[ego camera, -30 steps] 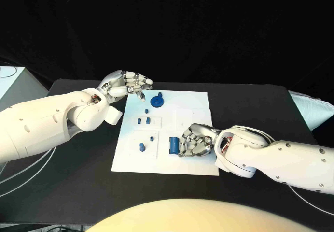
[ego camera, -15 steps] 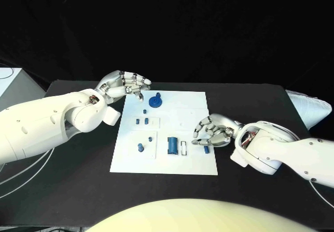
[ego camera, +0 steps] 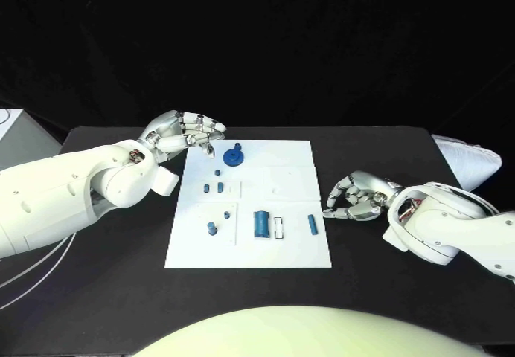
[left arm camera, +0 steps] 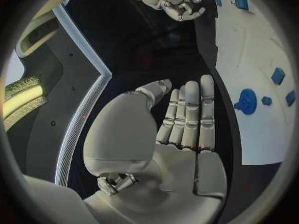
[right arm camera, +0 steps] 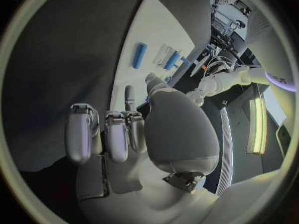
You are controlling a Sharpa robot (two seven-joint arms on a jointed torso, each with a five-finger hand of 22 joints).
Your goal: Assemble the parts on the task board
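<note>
Right hand (ego camera: 357, 199) withdrew off task board (ego camera: 289, 160), empty, curled | left hand (ego camera: 189, 132) empty, fingers apart | black table (ego camera: 376, 156)

We see a white board (ego camera: 288, 178) on a black table (ego camera: 386, 163), bearing blue parts: a round blue piece (ego camera: 235, 156) at 12 o'clock, a dark blue block (ego camera: 262, 223) beside a white slot (ego camera: 280, 227), and a blue rod (ego camera: 312, 224). Both hands (ego camera: 191, 132) (ego camera: 359, 197) are silver; arms white.

Both the left hand (ego camera: 184, 132) and right hand (ego camera: 359, 198) hover empty, fingers curled.
</note>
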